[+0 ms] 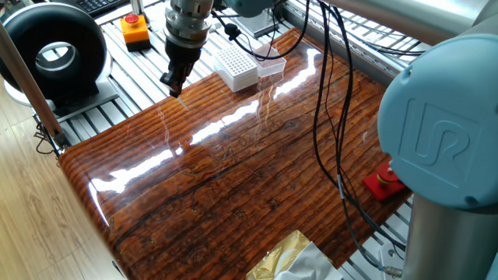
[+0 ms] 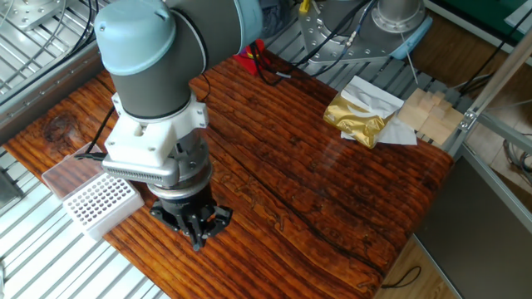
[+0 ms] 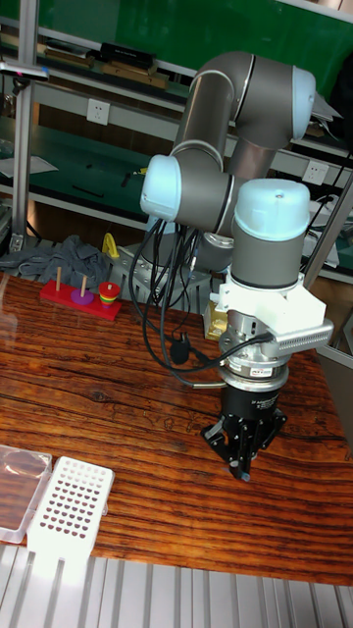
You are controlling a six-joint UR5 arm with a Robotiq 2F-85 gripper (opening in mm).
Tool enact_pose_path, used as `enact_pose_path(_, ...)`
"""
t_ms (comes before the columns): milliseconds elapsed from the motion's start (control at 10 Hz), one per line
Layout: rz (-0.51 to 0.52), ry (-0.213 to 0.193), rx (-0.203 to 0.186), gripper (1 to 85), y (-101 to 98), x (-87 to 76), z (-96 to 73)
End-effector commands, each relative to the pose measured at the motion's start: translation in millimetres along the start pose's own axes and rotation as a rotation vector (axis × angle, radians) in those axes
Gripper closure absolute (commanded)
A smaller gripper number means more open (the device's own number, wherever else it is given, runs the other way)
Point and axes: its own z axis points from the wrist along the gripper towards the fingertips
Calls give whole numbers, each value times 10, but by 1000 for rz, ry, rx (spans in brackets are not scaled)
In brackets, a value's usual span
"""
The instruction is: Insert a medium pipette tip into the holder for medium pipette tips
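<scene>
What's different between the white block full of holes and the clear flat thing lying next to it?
The white holder is opaque, while the clear tray shows the brown wood through it. The holder's top is a grid of small holes; the tray's is smooth. The holder stands taller; the tray lies low. Both are rectangular and sit side by side at the table edge.

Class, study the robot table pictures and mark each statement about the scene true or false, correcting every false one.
1. The gripper points down at the wooden table. True.
2. The white block with holes is held in the gripper. False: it rests at the table edge, apart from the gripper.
3. A crumpled gold foil bag lies on the table. True.
4. The gripper hangs directly above the white block. False: it is off to one side, over bare wood.
5. An orange box with a red button sits beyond the table edge. True.
</scene>
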Motion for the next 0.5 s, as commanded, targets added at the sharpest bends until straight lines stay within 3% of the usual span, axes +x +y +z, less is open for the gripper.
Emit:
enact_pose_path(0, 7, -2, 10, 847, -37, -4, -16)
enact_pose_path(200, 23, -2, 5, 847, -25, -6, -16)
enact_pose_path(400, 18, 28, 15, 847, -68, 81, -29)
